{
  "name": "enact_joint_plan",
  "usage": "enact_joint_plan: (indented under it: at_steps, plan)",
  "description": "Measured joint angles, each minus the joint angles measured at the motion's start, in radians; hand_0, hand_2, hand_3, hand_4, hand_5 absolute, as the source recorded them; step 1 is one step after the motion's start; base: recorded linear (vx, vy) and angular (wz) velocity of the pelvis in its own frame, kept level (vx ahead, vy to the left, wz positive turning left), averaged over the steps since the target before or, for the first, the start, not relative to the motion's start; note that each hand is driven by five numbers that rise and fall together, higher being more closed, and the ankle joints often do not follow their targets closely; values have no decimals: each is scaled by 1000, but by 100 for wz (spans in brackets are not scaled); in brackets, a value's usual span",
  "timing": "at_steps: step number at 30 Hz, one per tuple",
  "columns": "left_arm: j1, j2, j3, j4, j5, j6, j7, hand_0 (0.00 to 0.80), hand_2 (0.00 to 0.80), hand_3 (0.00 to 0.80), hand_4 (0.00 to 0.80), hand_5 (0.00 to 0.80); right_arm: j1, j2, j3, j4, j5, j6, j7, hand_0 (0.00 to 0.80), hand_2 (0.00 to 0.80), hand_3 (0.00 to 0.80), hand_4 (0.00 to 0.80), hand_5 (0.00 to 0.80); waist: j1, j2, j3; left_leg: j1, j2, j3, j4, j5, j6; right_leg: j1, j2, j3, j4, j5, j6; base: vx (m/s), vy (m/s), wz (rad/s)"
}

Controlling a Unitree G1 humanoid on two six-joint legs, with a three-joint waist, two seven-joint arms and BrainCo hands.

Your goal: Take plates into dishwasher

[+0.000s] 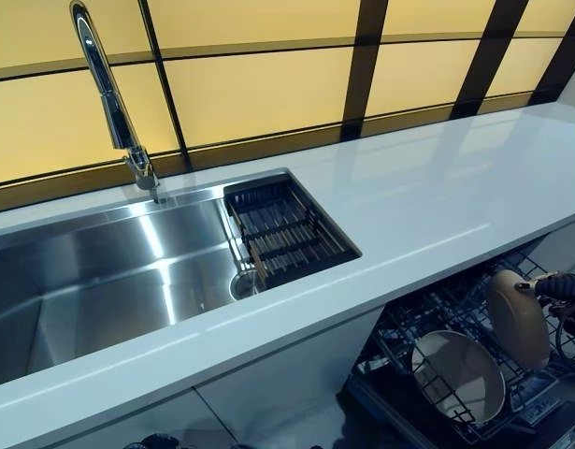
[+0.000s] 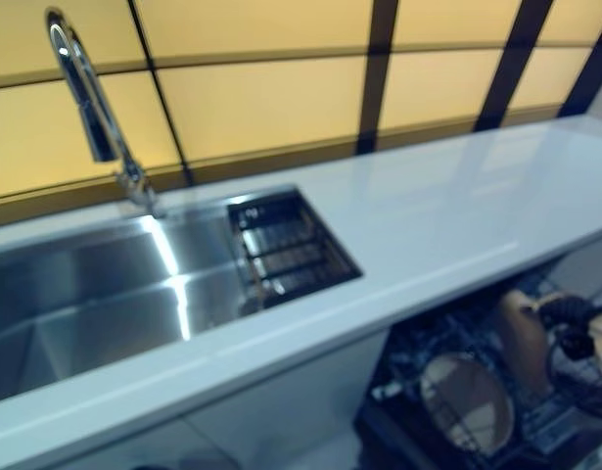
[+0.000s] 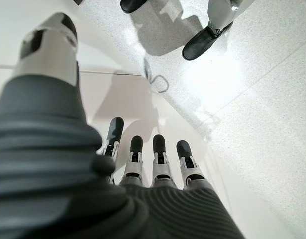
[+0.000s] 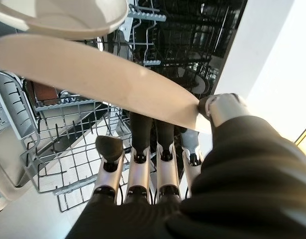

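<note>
The right robot hand (image 1: 560, 288) pinches a beige plate (image 1: 517, 318) by its rim above the dishwasher rack (image 1: 474, 412), beside a bowl (image 1: 458, 376); a thin rim grip may slip, or the plate could strike the wires. The left robot hand (image 3: 143, 164) hangs open

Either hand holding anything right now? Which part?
The right hand pinches a beige plate at its rim, thumb on one face and fingers under the other, over the dishwasher rack. The left hand is open and empty.
</note>
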Motion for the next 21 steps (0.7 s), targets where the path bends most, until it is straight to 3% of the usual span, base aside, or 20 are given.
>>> enact_joint_plan:
  at_steps: [21]
  plan:
    - [-9, 3, 13, -11, 0, 36, -20, 0, 0, 0, 0, 0, 33, 47, 10, -8, -101, -3, 28, 800, 800, 800, 800, 800, 3, 9, 8, -1, 2, 0, 0, 0, 0, 0, -1, -1, 0, 0, 0, 0, 0, 0]
